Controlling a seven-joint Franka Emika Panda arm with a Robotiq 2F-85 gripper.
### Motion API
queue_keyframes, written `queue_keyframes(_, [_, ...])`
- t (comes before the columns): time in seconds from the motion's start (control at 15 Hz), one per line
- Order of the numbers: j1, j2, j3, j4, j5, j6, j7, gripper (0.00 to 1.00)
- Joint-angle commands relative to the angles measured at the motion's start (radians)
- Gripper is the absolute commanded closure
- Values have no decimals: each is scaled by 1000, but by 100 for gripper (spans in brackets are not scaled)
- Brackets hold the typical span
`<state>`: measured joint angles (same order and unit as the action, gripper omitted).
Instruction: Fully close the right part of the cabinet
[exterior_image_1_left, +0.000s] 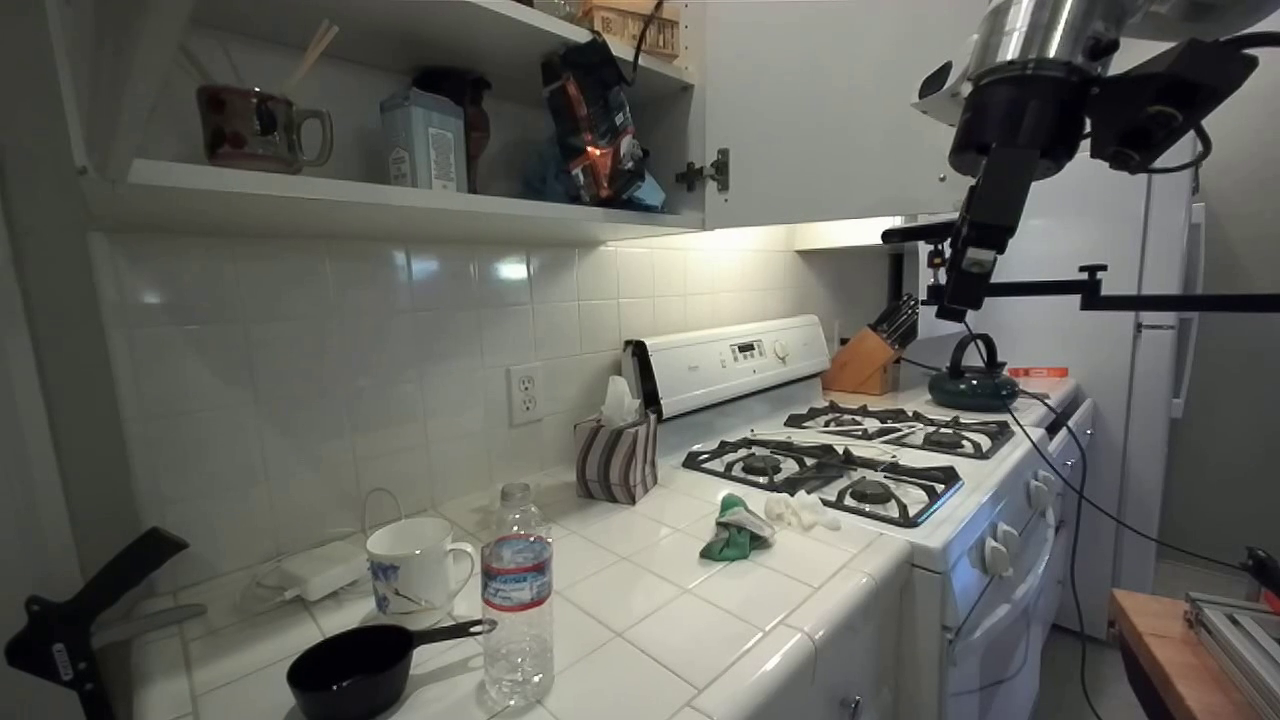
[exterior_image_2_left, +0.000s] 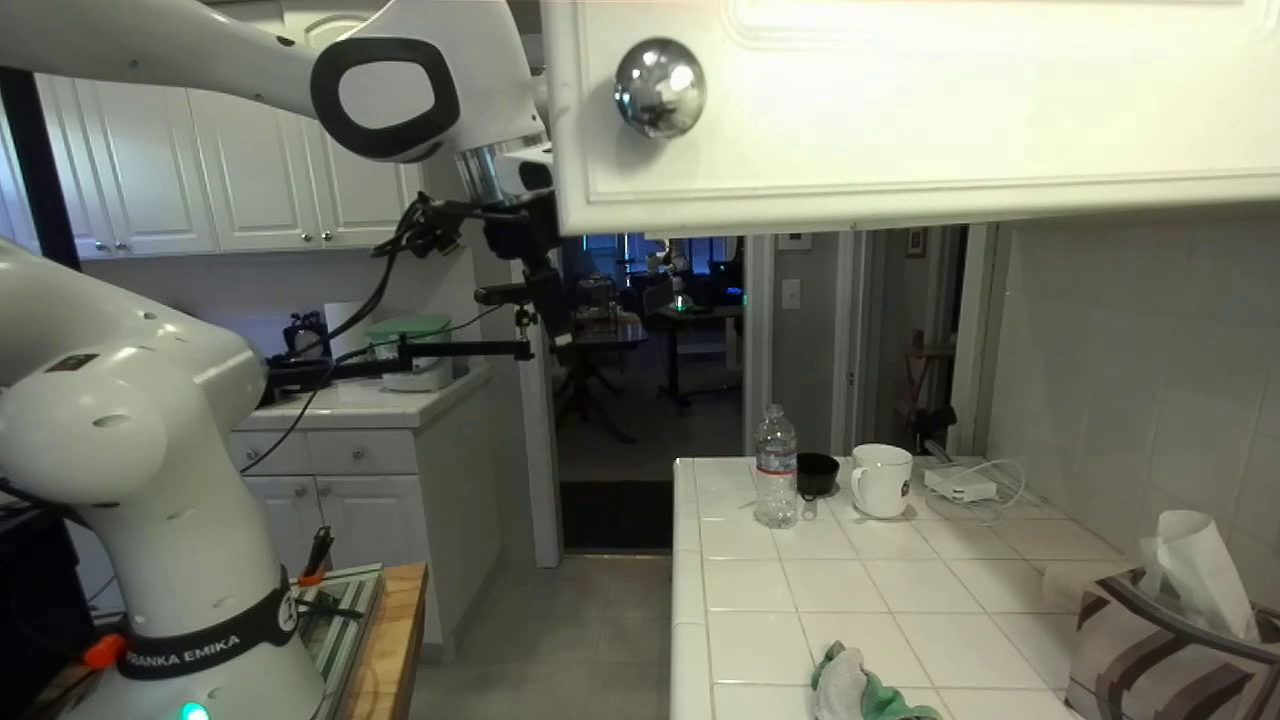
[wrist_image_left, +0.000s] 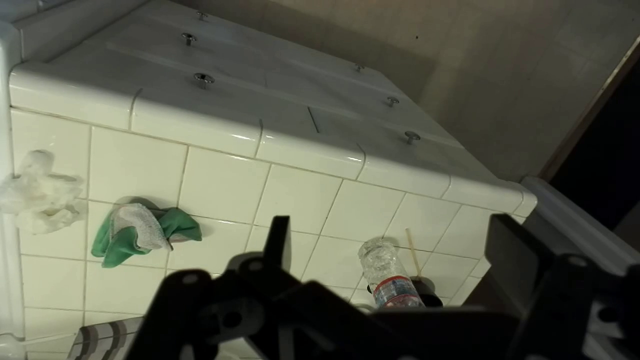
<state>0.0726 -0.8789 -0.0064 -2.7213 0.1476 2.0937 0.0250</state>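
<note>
The white cabinet (exterior_image_1_left: 400, 205) has open shelves holding a mug, a tin and a dark bag. Its right part, a white door (exterior_image_1_left: 830, 110), stands wide open on its hinge, inner face showing. In an exterior view the door's outer face (exterior_image_2_left: 950, 120) shows a recessed panel and a round chrome knob near its lower corner. My gripper (exterior_image_1_left: 965, 295) points down near the door's free edge, its tips below the door's bottom edge. It also shows left of the door (exterior_image_2_left: 558, 325); I cannot tell the gap. In the wrist view the gripper (wrist_image_left: 387, 235) is open and empty; the door is out of view.
Below are a tiled counter (exterior_image_1_left: 680, 620) with a bottle (exterior_image_1_left: 517, 600), a white mug (exterior_image_1_left: 415, 570), a black pan (exterior_image_1_left: 350, 670), a tissue box (exterior_image_1_left: 617, 455) and a green cloth (exterior_image_1_left: 738, 530). A stove (exterior_image_1_left: 740, 365) and kettle (exterior_image_1_left: 973, 385) stand farther along. A black bar (exterior_image_1_left: 1180, 302) crosses behind the gripper.
</note>
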Motion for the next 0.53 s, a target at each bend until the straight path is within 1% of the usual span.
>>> queue_keyframes(0.0, [9, 46, 8, -14, 13, 78, -23, 0])
queue_keyframes(0.2, [12, 92, 15, -5, 19, 136, -6, 0])
queue_keyframes(0.47, [4, 121, 35, 5, 1, 205, 13, 0])
